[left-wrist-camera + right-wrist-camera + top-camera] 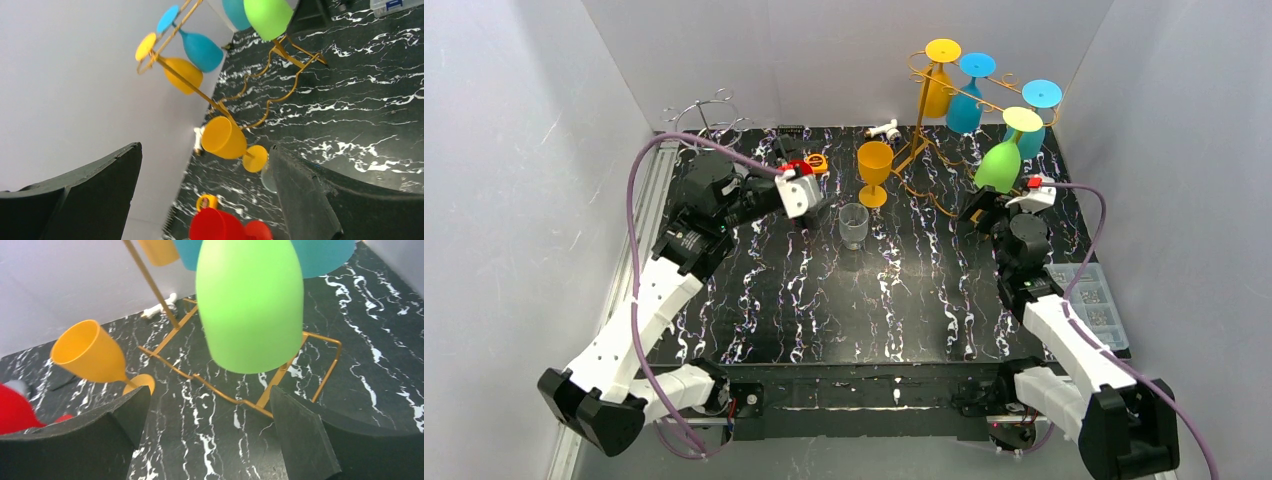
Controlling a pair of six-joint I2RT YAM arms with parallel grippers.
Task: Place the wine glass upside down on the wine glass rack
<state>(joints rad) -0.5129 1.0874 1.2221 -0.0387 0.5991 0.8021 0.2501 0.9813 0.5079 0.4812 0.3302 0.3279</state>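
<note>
I am holding my right pincer (210, 402) spread wide and empty, its two dark fingers standing apart well above the black white-veined marble counter (824, 310). The lime-green plastic wine glass (249, 305) is hanging upside down on the gold wire wine glass rack (150, 282), bowl mouth down, just above and between those fingers. As far as my wrist view shows, neither finger is touching it. From above, the glass's pale foot is sitting up on the rack's front right arm. A yellow plastic wine glass (936, 92) and two blue plastic wine glasses (965, 105) are hanging inverted on the arms behind it. The rack is standing at the far right of the counter. My left pincer (205, 150) is also gaping with nothing between its fingers, reaching toward the middle of the counter and pointing at the rack. An orange plastic goblet (875, 170) is standing upright on the counter just left of the rack's base, free of both pincers. A small clear glass tumbler (853, 225) is standing nearer to me, just in front of the goblet. A red plastic wine glass (216, 225) is lying close by my left pincer, though I cannot tell exactly how it is resting. A silver wire stand (709, 115) is sitting at the far left corner, well apart from everything else.
</note>
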